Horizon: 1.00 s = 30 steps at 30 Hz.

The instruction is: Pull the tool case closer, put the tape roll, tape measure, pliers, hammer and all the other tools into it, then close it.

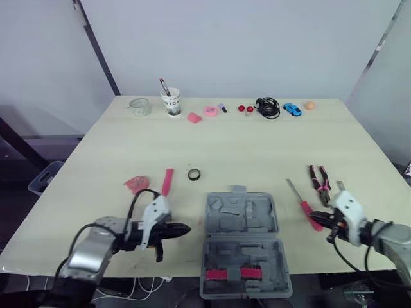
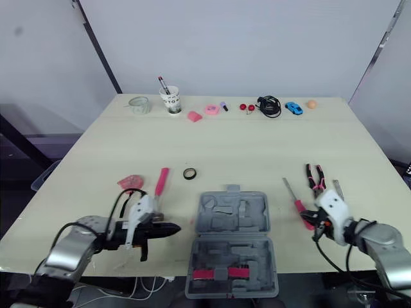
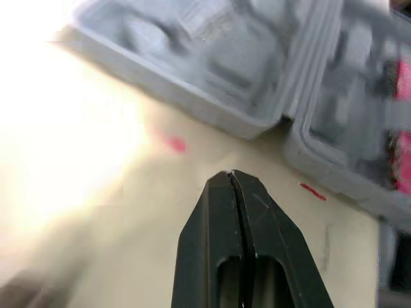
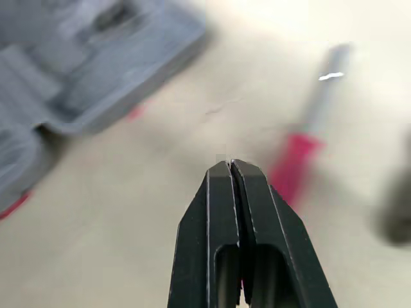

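The grey tool case (image 1: 243, 240) lies open at the table's front centre, with pink-red pieces in its near half. My left gripper (image 1: 183, 229) is shut on nothing, its tips (image 3: 231, 174) pointing at the case's left side (image 3: 212, 64), a short gap away. My right gripper (image 1: 319, 222) is also shut and empty, just beside the red handle of the screwdriver (image 1: 305, 205), seen close up as (image 4: 302, 160). The pliers (image 1: 319, 183) lie right of the screwdriver. A small black tape roll (image 1: 194, 174), a pink-handled tool (image 1: 167, 181) and a pink-red object (image 1: 136, 184) lie behind my left gripper.
Along the far edge stand a clear glass (image 1: 140, 106), a paper cup with a pen (image 1: 171, 101), small pink items (image 1: 210, 111), a black cable (image 1: 268, 106), a blue toy car (image 1: 292, 110) and an orange ball (image 1: 309, 105). The case reaches the table's front edge.
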Available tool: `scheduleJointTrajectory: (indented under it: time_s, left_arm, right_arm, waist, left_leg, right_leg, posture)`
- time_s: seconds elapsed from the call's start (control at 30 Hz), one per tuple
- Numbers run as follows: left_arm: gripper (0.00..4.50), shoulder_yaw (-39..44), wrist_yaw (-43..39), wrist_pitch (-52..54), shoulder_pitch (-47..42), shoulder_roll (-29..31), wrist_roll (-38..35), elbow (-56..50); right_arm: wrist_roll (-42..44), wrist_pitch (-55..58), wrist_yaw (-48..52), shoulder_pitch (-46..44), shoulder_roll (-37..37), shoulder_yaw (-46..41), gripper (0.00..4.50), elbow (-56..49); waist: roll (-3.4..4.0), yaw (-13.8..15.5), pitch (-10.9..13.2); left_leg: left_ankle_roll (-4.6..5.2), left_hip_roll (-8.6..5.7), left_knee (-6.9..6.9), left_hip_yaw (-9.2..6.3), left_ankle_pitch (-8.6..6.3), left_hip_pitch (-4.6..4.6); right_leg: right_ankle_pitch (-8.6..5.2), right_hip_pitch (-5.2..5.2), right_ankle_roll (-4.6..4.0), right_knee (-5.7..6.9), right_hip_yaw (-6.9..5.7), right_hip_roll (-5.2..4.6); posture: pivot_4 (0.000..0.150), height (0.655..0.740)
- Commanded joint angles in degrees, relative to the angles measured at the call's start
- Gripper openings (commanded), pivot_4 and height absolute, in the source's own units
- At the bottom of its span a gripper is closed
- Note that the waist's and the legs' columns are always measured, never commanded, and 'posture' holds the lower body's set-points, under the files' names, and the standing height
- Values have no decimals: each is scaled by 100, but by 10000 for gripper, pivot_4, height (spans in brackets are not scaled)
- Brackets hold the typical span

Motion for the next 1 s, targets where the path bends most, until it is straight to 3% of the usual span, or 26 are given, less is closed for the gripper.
scheduleJointTrajectory:
  time_s: [0.03, 0.3, 0.4, 0.5, 0.53, 0.57, 0.67, 0.7, 0.77, 0.8, 0.87, 1.0]
  left_arm:
    - [0, 816, 429, -27, 162, -135, -559, -459]
    - [0, 1811, 888, -411, 729, -313, -967, -468]
    - [0, 2236, 1027, -517, 1072, -347, -1080, -318]
    - [8553, 2450, 1029, -787, 1379, -328, -1018, -67]
    - [15136, 2542, 1029, -905, 1480, -324, -993, 60]
    - [16591, 2596, 1035, -986, 1544, -321, -985, 142]
    - [28507, 2816, 1037, -1201, 1820, -319, -1003, 433]
    - [32757, 2876, 1030, -1267, 1906, -312, -992, 539]
    - [35258, 2976, 1009, -1397, 2065, -288, -968, 714]
    - [40560, 3002, 1012, -1422, 2105, -283, -975, 750]
    - [44340, 3008, 997, -1507, 2164, -259, -978, 817]
    - [44340, 2949, 995, -1594, 2164, -239, -1010, 886]
  right_arm:
    - [320, -807, -110, 248, 270, -717, 351, 79]
    - [922, -1351, -80, 879, 726, -1506, 351, 189]
    - [1074, -1558, 79, 1231, 740, -1748, 7092, 295]
    - [1211, -1737, 249, 1511, 712, -1972, 21195, 465]
    - [1232, -1828, 360, 1635, 680, -2050, 28214, 560]
    - [1247, -1893, 439, 1715, 655, -2095, 30213, 626]
    - [1408, -1962, 700, 1950, 589, -2282, 43159, 772]
    - [1510, -1908, 753, 2012, 580, -2350, 44998, 761]
    - [1699, -1764, 834, 2185, 565, -2464, 45000, 621]
    - [1746, -1725, 860, 2256, 558, -2493, 45000, 568]
    - [1781, -1680, 869, 2379, 547, -2521, 45000, 478]
    - [1921, -1311, 632, 2573, 587, -2442, 45000, -118]
  waist:
    - [0, 10, 2]
    - [3, -21, 3]
    - [3, -18, 4]
    - [4, -17, 4]
    - [3, -18, 3]
    - [2, -18, 3]
    - [2, -17, 3]
    - [3, -17, 3]
    - [2, -16, 3]
    - [1, -14, 1]
    - [3, -12, 2]
    - [-1, -2, 0]
  left_leg:
    - [0, 0, 0, 2, 0, 0]
    - [0, 0, -2, 12, 0, 8]
    - [-1, 1, -2, 16, 0, 10]
    - [-1, 2, -2, 18, 0, 11]
    - [-1, 2, -2, 21, 0, 11]
    - [-1, 2, -2, 25, 0, 13]
    - [-1, 3, -3, 29, -1, 14]
    - [-2, 3, -4, 31, -1, 14]
    - [-2, 3, -6, 35, -1, 17]
    - [-2, 4, -6, 35, -1, 17]
    - [-2, 6, -10, 30, -1, 17]
    - [-3, 6, -14, 13, -2, 14]
  right_leg:
    - [0, 0, 0, 0, 0, 0]
    - [-1, 2, -2, 0, 6, 0]
    - [-1, 1, -3, 0, 9, -1]
    - [-2, 2, -4, -4, 10, -2]
    - [-2, 1, -4, -5, 11, -4]
    - [-2, 1, -4, -6, 12, -6]
    - [-2, 0, -4, -9, 12, -11]
    - [-2, 0, -4, -9, 12, -13]
    - [-2, -3, -4, -13, 10, -22]
    - [-2, -4, -4, -13, 11, -23]
    - [-3, -5, -4, -16, 10, -36]
    - [-2, -5, -4, -28, 8, -47]
  posture:
    - [1500, 7400]
    - [1500, 7400]
    - [1500, 7400]
    - [1500, 7400]
    - [1500, 7400]
    - [1500, 7400]
    - [1500, 7400]
    - [1500, 7400]
    - [1500, 7400]
    - [1500, 7400]
    - [1500, 7400]
    - [1500, 7400]
